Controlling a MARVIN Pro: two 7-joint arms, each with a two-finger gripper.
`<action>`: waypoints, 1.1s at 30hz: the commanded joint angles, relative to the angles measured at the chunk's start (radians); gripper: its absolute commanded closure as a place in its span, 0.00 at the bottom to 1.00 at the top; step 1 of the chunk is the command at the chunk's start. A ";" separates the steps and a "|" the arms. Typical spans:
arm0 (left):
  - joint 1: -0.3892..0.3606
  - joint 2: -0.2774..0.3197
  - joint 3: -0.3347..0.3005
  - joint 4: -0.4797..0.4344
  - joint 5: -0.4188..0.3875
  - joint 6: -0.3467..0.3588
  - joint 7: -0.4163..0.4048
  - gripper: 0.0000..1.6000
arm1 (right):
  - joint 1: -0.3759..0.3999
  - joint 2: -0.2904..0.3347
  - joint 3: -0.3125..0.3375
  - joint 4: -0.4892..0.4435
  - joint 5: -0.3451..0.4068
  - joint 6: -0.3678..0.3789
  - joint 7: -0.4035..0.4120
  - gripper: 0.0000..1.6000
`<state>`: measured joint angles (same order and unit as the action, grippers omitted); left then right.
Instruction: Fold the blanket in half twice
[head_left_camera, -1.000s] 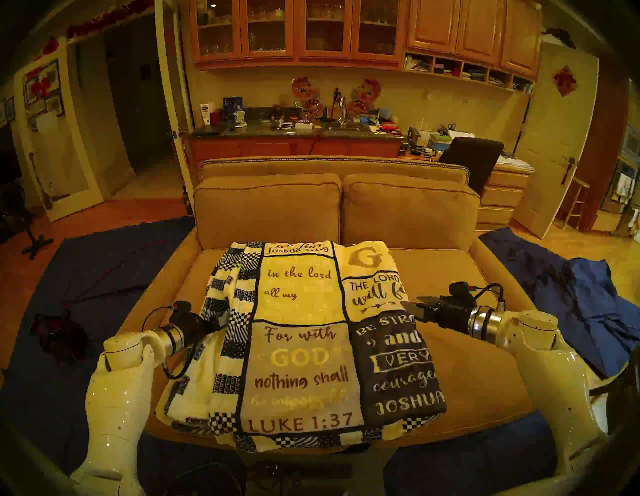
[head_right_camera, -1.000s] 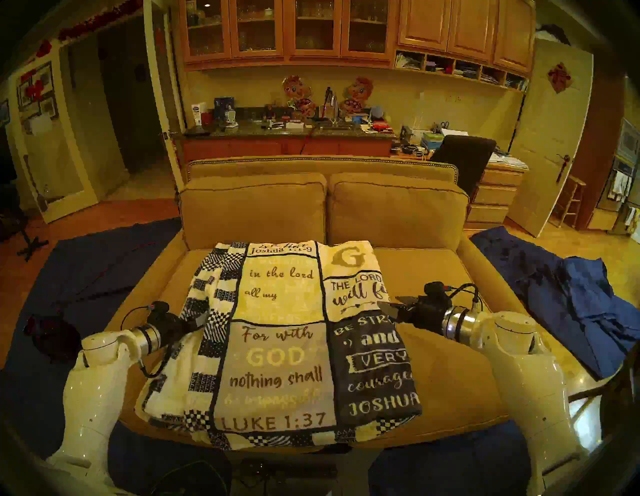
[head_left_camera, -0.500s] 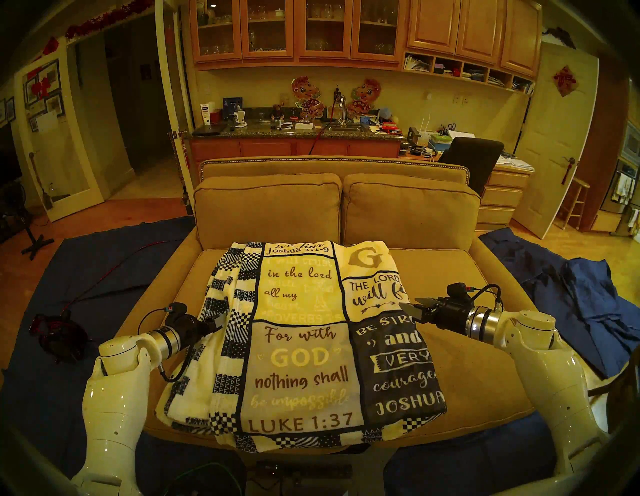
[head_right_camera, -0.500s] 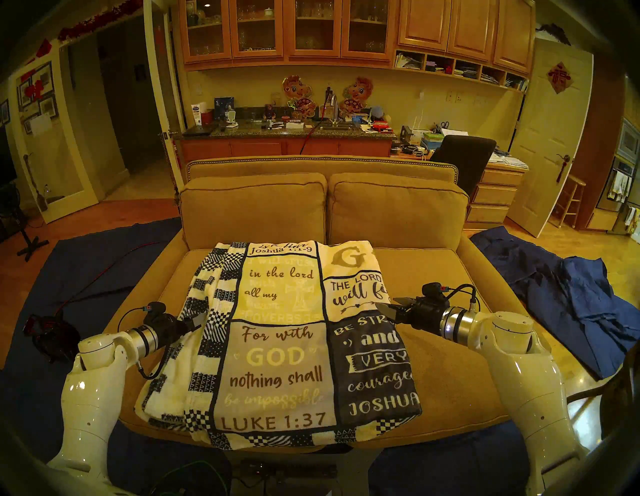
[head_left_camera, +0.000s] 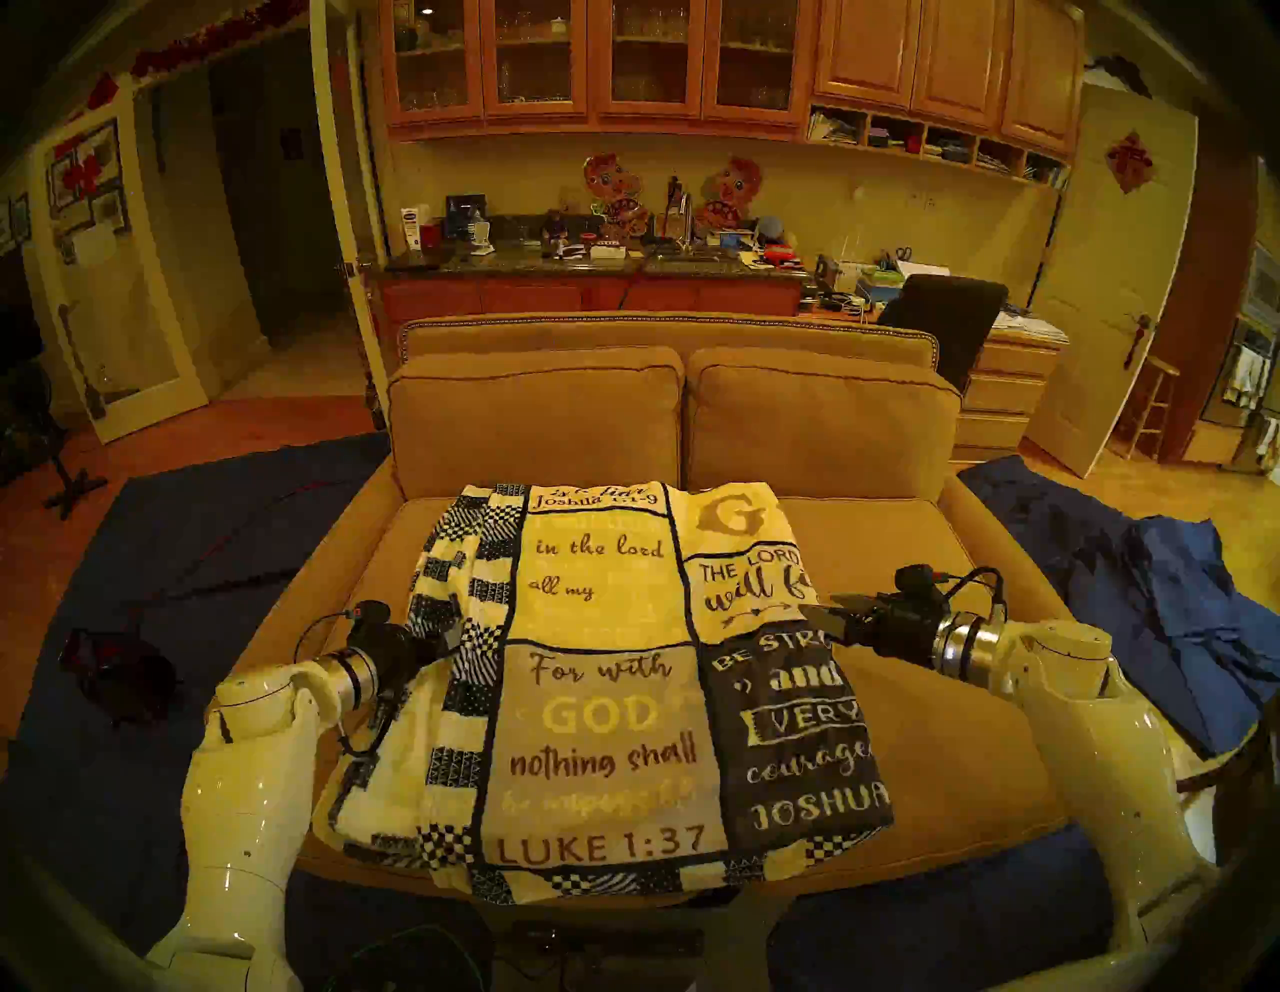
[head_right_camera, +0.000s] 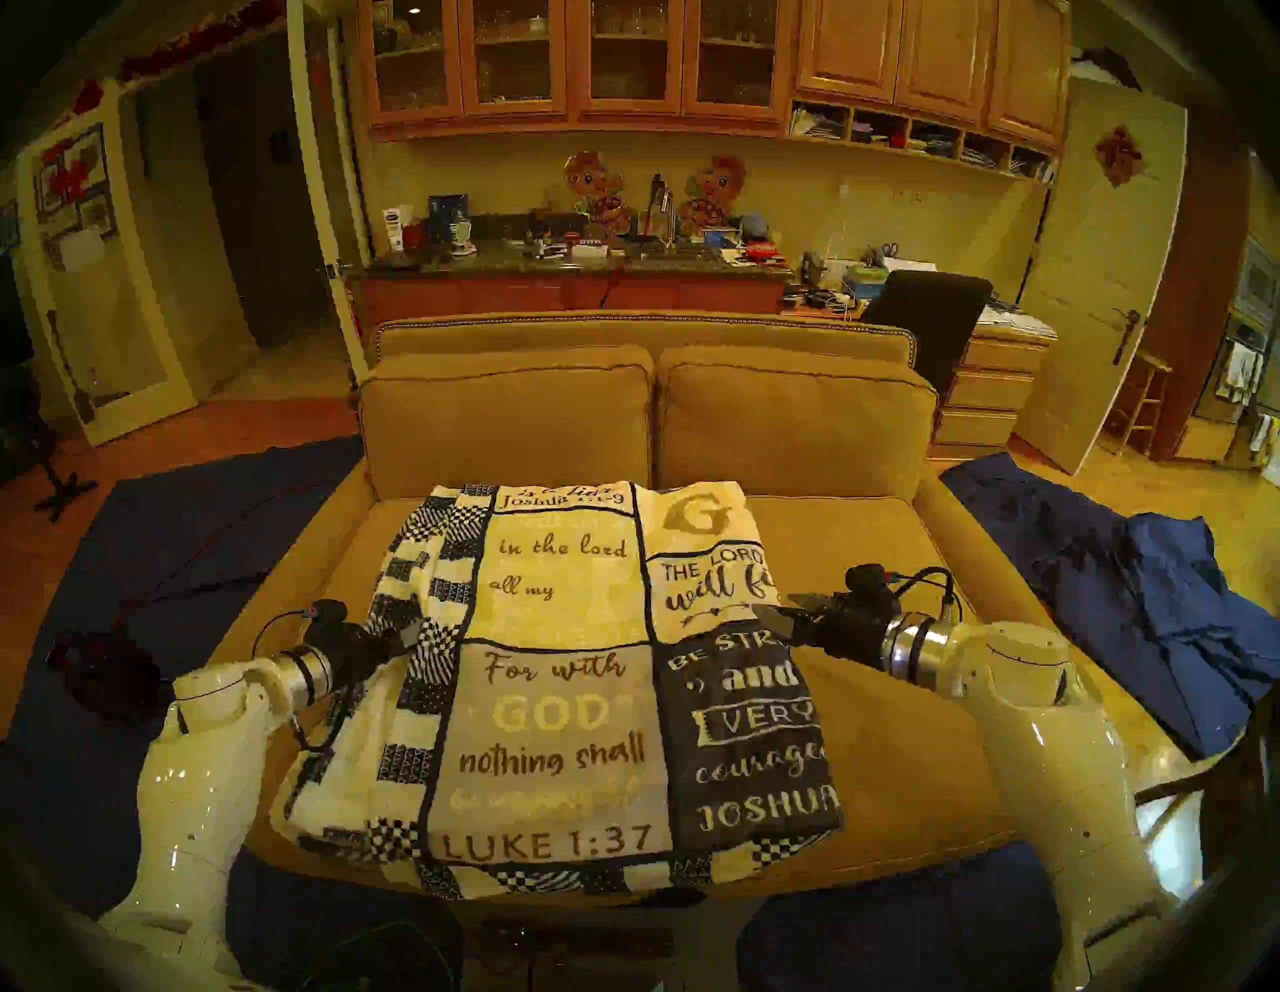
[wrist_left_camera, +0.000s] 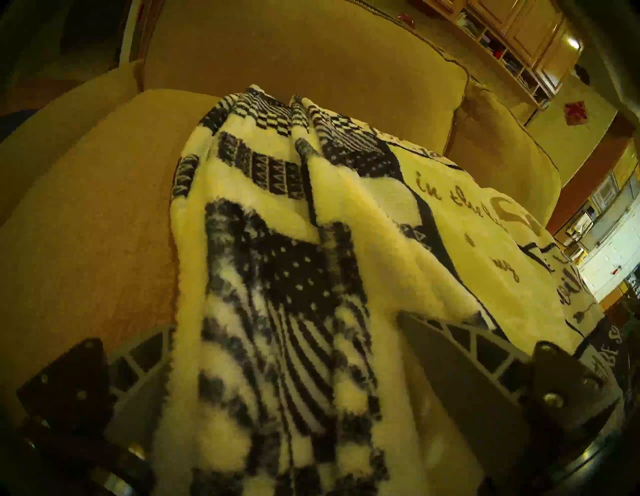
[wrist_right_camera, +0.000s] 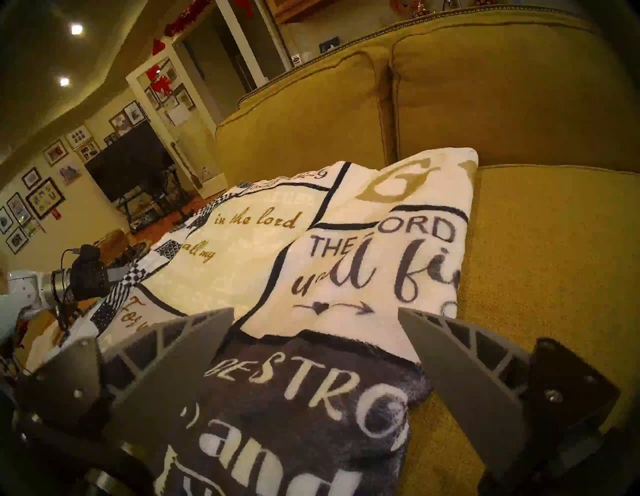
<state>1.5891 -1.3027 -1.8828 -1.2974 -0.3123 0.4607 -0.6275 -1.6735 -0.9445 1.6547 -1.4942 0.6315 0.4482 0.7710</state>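
The blanket lies folded on the sofa seat, its cream and navy verse panels facing up. My left gripper is at its left patchwork edge. In the left wrist view the left gripper is open, with the blanket's plush edge lying between its spread fingers. At the right edge, by the "BE STRONG" panel, is my right gripper. Seen from the right wrist, the right gripper is open and straddles the blanket's border.
The tan sofa has two back cushions behind the blanket. Dark blue cloths lie on the floor at the right and the left. A red cable bundle sits on the left cloth. A cluttered counter stands behind.
My left arm has shifted slightly right, closer in on the blanket's left edge. The right gripper has hardly moved. The blanket lies as before.
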 joint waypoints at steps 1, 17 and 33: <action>-0.012 -0.016 -0.035 -0.040 -0.027 -0.038 0.002 0.00 | 0.010 0.002 0.005 -0.006 0.003 0.001 0.000 0.00; -0.014 -0.018 -0.003 -0.006 -0.018 -0.043 -0.036 0.00 | 0.011 0.001 0.007 -0.011 0.004 0.005 -0.003 0.00; -0.012 -0.042 -0.018 -0.024 -0.060 -0.087 -0.055 0.00 | 0.002 0.005 0.016 -0.023 0.006 0.008 -0.007 0.00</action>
<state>1.5806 -1.3362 -1.8814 -1.2843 -0.3435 0.3893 -0.6621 -1.6739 -0.9434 1.6601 -1.5005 0.6340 0.4536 0.7683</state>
